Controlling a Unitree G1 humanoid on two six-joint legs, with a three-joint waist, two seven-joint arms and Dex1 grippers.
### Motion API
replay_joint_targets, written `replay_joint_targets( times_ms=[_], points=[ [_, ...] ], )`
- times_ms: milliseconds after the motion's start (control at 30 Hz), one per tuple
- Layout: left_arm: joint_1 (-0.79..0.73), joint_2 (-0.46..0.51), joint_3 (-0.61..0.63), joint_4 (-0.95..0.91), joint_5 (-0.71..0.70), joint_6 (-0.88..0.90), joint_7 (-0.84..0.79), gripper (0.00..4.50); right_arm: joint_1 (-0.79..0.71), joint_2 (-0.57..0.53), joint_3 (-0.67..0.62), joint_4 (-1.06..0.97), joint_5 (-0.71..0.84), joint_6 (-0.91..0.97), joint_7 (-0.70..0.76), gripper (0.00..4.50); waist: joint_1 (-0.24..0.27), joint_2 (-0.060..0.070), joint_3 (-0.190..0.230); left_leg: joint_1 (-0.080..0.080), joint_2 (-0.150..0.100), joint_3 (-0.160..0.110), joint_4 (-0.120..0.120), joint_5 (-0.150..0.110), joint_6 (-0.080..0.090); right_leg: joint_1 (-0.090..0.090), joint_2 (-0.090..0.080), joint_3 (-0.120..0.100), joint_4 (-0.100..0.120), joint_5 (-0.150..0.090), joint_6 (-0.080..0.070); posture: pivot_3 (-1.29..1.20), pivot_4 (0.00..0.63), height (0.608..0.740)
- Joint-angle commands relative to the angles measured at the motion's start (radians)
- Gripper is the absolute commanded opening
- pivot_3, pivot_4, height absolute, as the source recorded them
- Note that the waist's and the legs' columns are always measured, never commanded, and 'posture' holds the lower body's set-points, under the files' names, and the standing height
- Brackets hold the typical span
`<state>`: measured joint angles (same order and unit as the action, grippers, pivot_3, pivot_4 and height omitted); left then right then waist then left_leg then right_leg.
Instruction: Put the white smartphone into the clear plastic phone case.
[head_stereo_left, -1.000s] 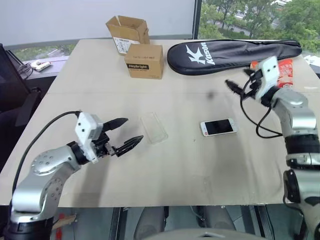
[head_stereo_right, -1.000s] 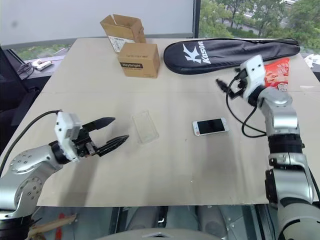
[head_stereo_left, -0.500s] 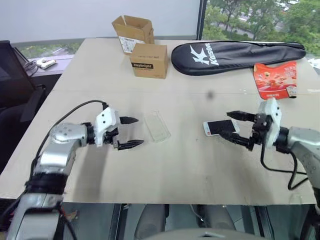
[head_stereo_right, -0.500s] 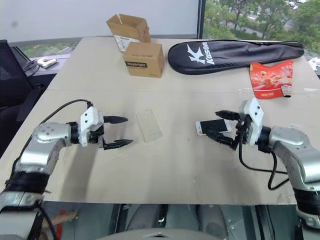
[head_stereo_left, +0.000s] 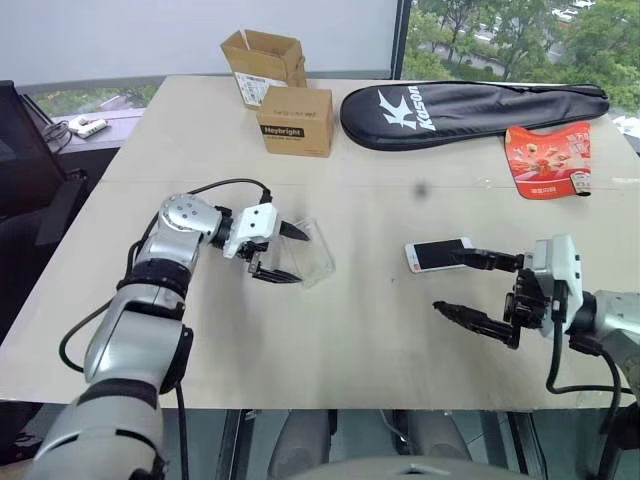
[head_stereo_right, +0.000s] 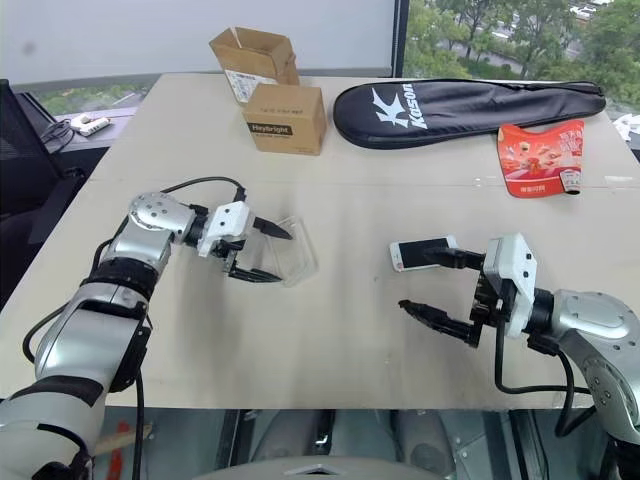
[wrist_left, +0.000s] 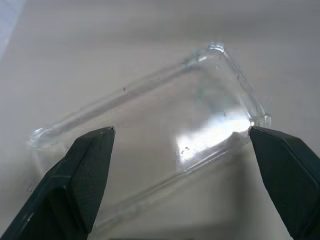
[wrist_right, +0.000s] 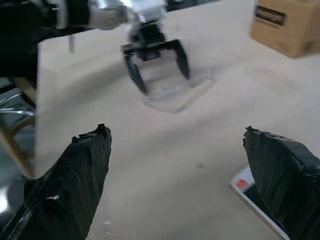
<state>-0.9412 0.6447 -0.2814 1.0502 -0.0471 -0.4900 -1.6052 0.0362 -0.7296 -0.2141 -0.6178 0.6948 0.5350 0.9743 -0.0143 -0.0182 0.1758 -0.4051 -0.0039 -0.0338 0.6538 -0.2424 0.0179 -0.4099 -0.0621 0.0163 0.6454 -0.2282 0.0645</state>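
Observation:
The clear plastic phone case lies flat left of the table's middle. My left gripper is open and points down at the case's left side, one finger on each side of it. In the left wrist view the case lies between the two black fingertips; I cannot tell whether they touch it. The white smartphone lies screen up right of centre. My right gripper is open and holds nothing; its far finger reaches to the phone's right end and its near finger hangs over bare table.
Two cardboard boxes stand at the back of the table. A black racket bag and a red snack packet lie at the back right. The table's front edge runs just below the right gripper.
My left gripper has moved right and turned down over the case's edge. My right gripper has drawn back toward the front edge, its fingers now just right of the phone.

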Motion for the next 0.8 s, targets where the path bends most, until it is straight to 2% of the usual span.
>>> replay_joint_targets(
  times_ms=[33, 67, 100, 133, 167, 233, 267, 300, 433, 567, 667, 800],
  points=[
    [-0.039, 0.016, -0.052, 0.095, 0.11, -0.137, -0.009, 3.19, -0.001, 0.002, -0.028, -0.046, 0.048, -0.01, -0.015, 4.5, 0.0, 0.0, 0.0, 0.0, 0.0, 0.0, 0.0, 0.0, 0.0, 0.0, 0.0, 0.0, 0.0, 0.0, 0.0, 0.0, 0.15, 0.74],
    [-0.048, 0.009, -0.06, 0.112, 0.123, -0.155, -0.009, 2.77, -0.003, 0.003, -0.024, -0.049, 0.054, -0.009, -0.022, 4.5, 0.001, 0.0, 0.0, 0.0, 0.0, 0.0, 0.0, 0.0, 0.0, 0.0, 0.0, 0.0, 0.0, 0.0, 0.0, 0.0, 0.15, 0.74],
    [-0.055, 0.0, -0.069, 0.126, 0.128, -0.164, -0.009, 2.56, -0.004, 0.003, -0.02, -0.05, 0.057, -0.009, -0.026, 4.5, 0.001, 0.0, 0.0, 0.001, 0.0, 0.0, 0.0, 0.0, 0.0, 0.001, 0.0, 0.0, 0.0, 0.0, 0.0, 0.0, 0.15, 0.74],
    [-0.061, -0.008, -0.076, 0.136, 0.129, -0.169, -0.009, 1.97, -0.006, 0.002, -0.018, -0.05, 0.059, -0.009, -0.03, 4.5, 0.002, 0.0, 0.0, 0.002, 0.0, 0.0, 0.0, 0.0, 0.0, 0.001, 0.0, 0.0, 0.001, 0.0, 0.0, 0.0, 0.15, 0.74],
    [-0.066, -0.015, -0.083, 0.144, 0.128, -0.17, -0.009, 1.7, -0.007, 0.0, -0.017, -0.048, 0.061, -0.01, -0.032, 4.5, 0.002, 0.0, 0.0, 0.003, 0.0, 0.0, 0.001, 0.0, 0.0, 0.003, 0.0, 0.0, 0.001, 0.0, 0.0, 0.0, 0.15, 0.74],
    [-0.071, -0.023, -0.097, 0.154, 0.124, -0.171, -0.009, 0.81, -0.009, -0.004, -0.017, -0.041, 0.064, -0.013, -0.032, 4.5, 0.003, 0.0, -0.001, 0.006, 0.0, 0.0, 0.001, 0.0, 0.0, 0.005, 0.0, 0.0, 0.001, 0.0, 0.0, 0.0, 0.15, 0.74],
    [-0.073, -0.027, -0.112, 0.157, 0.119, -0.167, -0.009, 0.23, -0.012, -0.007, -0.017, -0.034, 0.061, -0.017, -0.029, 4.5, 0.003, 0.0, -0.001, 0.006, 0.0, 0.0, 0.001, 0.0, 0.0, 0.006, 0.0, 0.0, 0.001, 0.0, 0.0, 0.0, 0.15, 0.74],
    [-0.073, -0.028, -0.126, 0.158, 0.115, -0.165, -0.009, 0.04, -0.014, -0.009, -0.016, -0.029, 0.058, -0.019, -0.026, 4.5, 0.004, 0.0, -0.001, 0.006, 0.0, 0.0, 0.001, 0.0, 0.0, 0.006, 0.0, 0.0, 0.001, 0.0, 0.0, 0.0, 0.15, 0.74],
    [-0.073, -0.026, -0.172, 0.159, 0.103, -0.172, -0.009, 0.04, -0.02, -0.009, -0.007, -0.023, 0.047, -0.028, -0.026, 4.5, 0.007, -0.001, -0.002, 0.006, 0.0, 0.0, 0.002, 0.0, 0.0, 0.007, 0.0, 0.0, 0.001, 0.0, 0.0, 0.0, 0.15, 0.74],
    [-0.072, -0.042, -0.143, 0.146, 0.063, -0.159, -0.009, 0.04, -0.028, -0.002, 0.007, -0.019, 0.039, -0.033, -0.031, 4.5, 0.008, 0.0, -0.002, 0.007, 0.0, 0.0, 0.002, 0.0, 0.0, 0.007, 0.0, 0.0, 0.001, 0.0, 0.0, 0.0, 0.15, 0.74],
    [-0.067, -0.05, -0.134, 0.114, 0.002, -0.119, -0.009, 0.04, -0.034, -0.001, 0.011, -0.015, 0.04, -0.037, -0.034, 4.5, 0.012, -0.001, -0.002, 0.006, 0.0, 0.0, 0.002, 0.0, 0.0, 0.007, -0.001, 0.0, 0.001, 0.0, 0.0, 0.0, 0.15, 0.74],
    [-0.025, -0.042, -0.138, -0.037, -0.153, -0.002, -0.009, 0.04, -0.047, 0.005, 0.023, -0.002, 0.028, -0.047, -0.039, 4.5, 0.011, -0.001, -0.001, 0.005, 0.0, -0.001, 0.003, 0.0, 0.0, 0.007, -0.001, 0.0, 0.001, 0.0, 0.0, 0.0, 0.15, 0.74]
  ],
)
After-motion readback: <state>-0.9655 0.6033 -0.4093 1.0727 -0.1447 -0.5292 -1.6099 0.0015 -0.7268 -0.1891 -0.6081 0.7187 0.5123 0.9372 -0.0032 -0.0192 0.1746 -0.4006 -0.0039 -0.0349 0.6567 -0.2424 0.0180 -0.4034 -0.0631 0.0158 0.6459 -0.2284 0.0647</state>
